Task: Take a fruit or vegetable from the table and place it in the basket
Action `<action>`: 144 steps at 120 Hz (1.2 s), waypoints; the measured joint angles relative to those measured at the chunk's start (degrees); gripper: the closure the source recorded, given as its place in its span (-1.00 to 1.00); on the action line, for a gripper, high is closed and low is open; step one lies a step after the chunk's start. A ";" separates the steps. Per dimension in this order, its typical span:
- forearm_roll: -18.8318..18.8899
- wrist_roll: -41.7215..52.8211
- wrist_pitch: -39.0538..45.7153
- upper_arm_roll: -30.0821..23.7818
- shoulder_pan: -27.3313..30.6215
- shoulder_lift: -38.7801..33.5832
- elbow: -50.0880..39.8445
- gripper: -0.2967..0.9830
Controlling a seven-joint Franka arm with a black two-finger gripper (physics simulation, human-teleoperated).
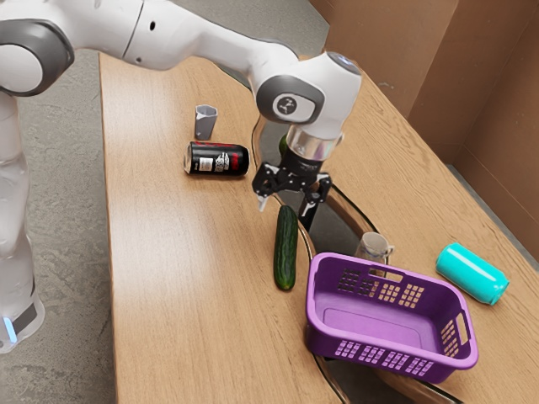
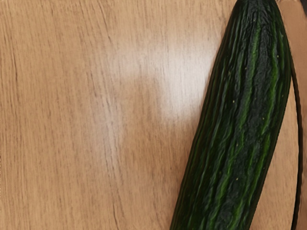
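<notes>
Purple basket (image 1: 396, 332): lower right of the exterior view, nearest the camera. Gripper (image 1: 286, 204): centre, fingers spread wide, gripping nothing. Cucumber (image 1: 285, 248): just below the gripper, on the table (image 1: 168, 278); lateral room extends across wood toward the table's edge at frame left. Green object (image 1: 284, 146): mostly hidden behind the arm. Mug (image 1: 373, 246): partly behind the basket. Wrist view crops both cucumber ends.

basket (image 1: 379, 328): purple, lattice-patterned walls | cucumber (image 1: 285, 248), toward exterior view's left of basket: dark green, lighter green lengthwise streaks | plain can (image 1: 472, 273), toward exterior view's right of basket: turquoise | printed can (image 1: 216, 159), well apart from basket: black, red and white markings | surface (image 1: 177, 269) under basket: largely dark glass, tan wood beside it
</notes>
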 joint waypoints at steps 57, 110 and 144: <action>0.04 7.32 4.89 0.00 0.72 4.18 -2.40 -0.54; -0.03 12.12 10.36 0.00 0.56 8.68 -2.45 -0.54; -0.04 13.82 11.71 0.00 0.56 10.16 -2.39 -0.54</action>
